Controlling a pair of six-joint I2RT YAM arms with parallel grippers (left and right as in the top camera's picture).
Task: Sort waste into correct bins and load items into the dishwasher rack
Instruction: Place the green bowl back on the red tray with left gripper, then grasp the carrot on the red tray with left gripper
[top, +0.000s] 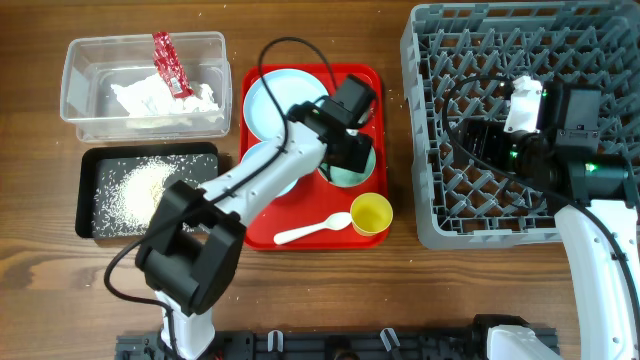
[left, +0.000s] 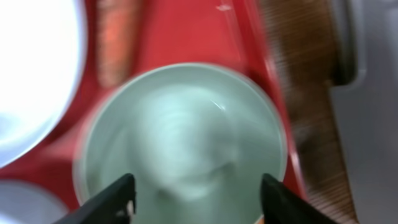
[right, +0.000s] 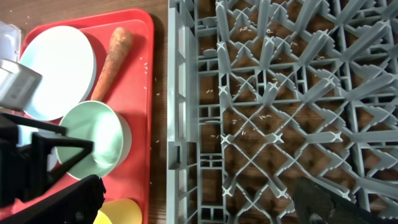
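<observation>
Two fingers of the left gripper (left: 196, 186) are partly spread, both over the pale green bowl (left: 186, 137). The bowl sits upright on the red tray (right: 140, 93) near the carrot (right: 115, 53), next to the dishwasher rack (right: 180, 93). No contact yet, I think. The bowl looks wider than the opening, so I'd shift over, put one finger inside the rim and pinch the wall. The right gripper (top: 490, 140) hangs over the rack; its fingers are wide apart.

Glossy pale green bowl (left: 186, 143), smooth red plastic tray (right: 138, 93), matt grey plastic rack (right: 180, 93), wooden table (top: 40, 300).
</observation>
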